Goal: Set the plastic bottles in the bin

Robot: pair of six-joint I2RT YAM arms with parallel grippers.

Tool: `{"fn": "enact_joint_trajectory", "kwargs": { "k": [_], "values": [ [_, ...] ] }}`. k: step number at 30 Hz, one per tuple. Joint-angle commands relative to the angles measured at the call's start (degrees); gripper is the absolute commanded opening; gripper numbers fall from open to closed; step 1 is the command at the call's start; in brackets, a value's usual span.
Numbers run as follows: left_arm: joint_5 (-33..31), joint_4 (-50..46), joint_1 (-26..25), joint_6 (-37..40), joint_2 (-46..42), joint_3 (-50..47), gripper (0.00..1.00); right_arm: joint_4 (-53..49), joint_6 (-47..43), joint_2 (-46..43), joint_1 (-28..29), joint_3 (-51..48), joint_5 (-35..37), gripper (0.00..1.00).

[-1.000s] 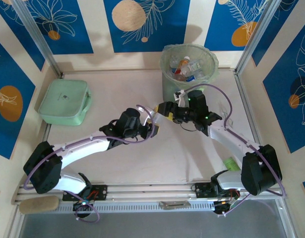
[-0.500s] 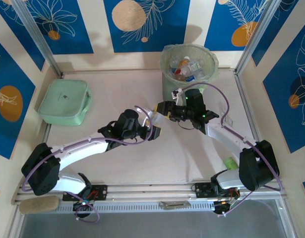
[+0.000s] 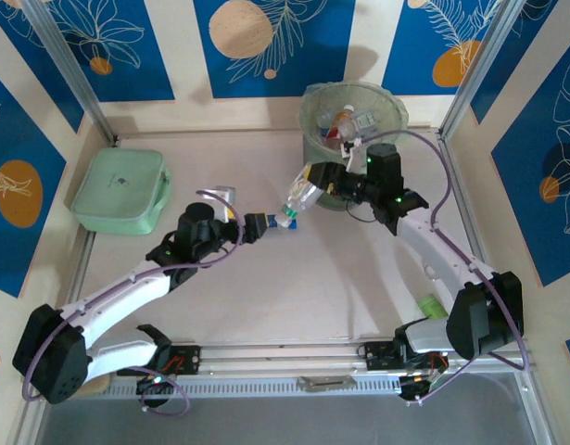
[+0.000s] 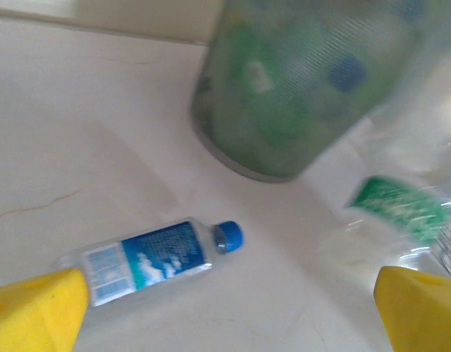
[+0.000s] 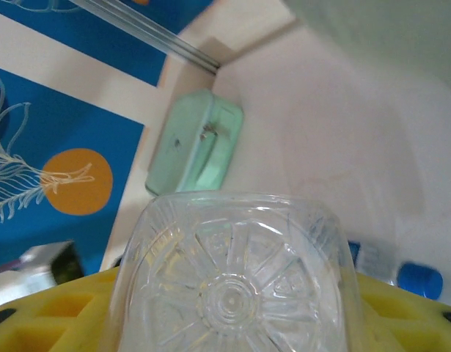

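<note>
Pale, smooth table (image 3: 220,297). Grey-translucent round bin (image 3: 310,139), green bag lining, bottles (image 3: 345,125) inside, near far right corner. Flat mint-green case (image 3: 118,190), rounded, at left edge. Clear bottle (image 5: 236,286), moulded star base, green label, clamped in right gripper (image 3: 317,179), beside bin. Small blue-capped, blue-labelled bottle (image 4: 152,260) lying mid-table; left gripper (image 4: 225,315) jaws spread, empty.

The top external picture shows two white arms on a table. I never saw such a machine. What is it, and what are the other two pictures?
These are two robot arms bolted to a table, seen from above. The other pictures come from a camera on each wrist. The right tool grips a clear bottle near the bin, which holds bottles. The left tool is open, a blue-capped bottle lying on the table before it. A mint-green case lies at the left.
</note>
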Motion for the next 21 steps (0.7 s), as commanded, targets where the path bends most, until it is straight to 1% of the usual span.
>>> {"fn": "enact_joint_trajectory", "kwargs": {
  "k": [1,3,6,11,15,21],
  "values": [
    [-1.45,0.48,4.98,-9.07,-0.97,-3.3,0.99,-0.76,-4.34,-0.48,-0.71,6.85,0.05,0.51],
    [-2.11,-1.76,7.72,-12.87,-0.7,-4.41,0.99,-1.96,-6.11,0.87,-1.24,11.87,0.49,0.51],
    [-0.63,-2.04,10.03,-15.57,-0.28,-6.18,0.99,-4.86,-8.65,3.42,-2.36,19.74,2.36,0.51],
    [0.17,-0.77,10.6,-16.83,-0.78,-8.41,0.99,-9.49,-12.41,8.61,-5.06,31.03,8.04,0.5],
    [-0.14,-0.67,10.69,-16.93,-1.81,-9.56,0.99,-11.35,-14.55,13.25,-7.43,37.25,11.57,0.5],
    [-0.36,-0.9,10.77,-16.59,-2.73,-10.23,0.99,-17.34,-19.12,20.55,-8.56,46.78,16.4,0.5]
  ]
}}
